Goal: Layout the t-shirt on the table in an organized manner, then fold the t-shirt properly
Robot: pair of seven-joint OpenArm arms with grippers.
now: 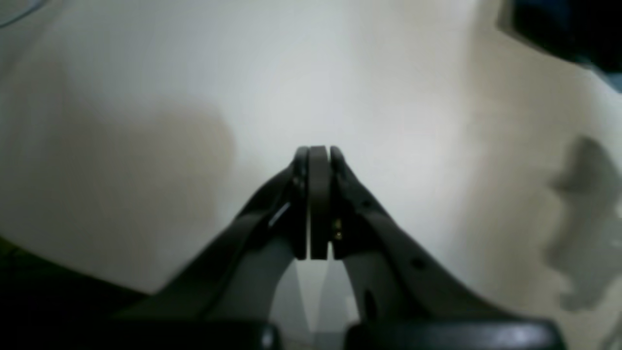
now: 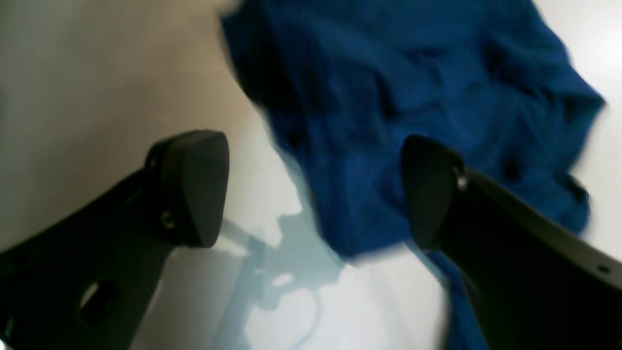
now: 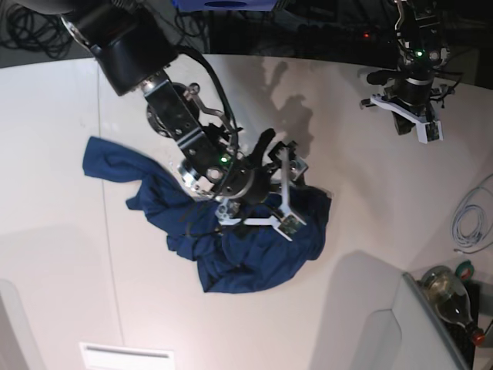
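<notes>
Base view: white table [image 3: 62, 254], crumpled navy t-shirt [image 3: 254, 258] centre; right gripper [image 3: 271, 193] fingers spread above it, left gripper [image 3: 408, 116] pressed together upper right, cables behind.

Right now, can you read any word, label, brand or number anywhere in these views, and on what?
None can be read.
t-shirt: plain blue, no print visible.
table: bare white, no markings.
bottle at the near corner: any label too small and blurred to read.

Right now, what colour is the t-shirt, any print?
Plain dark navy blue t-shirt, no print visible; clearest in the base view.
</notes>
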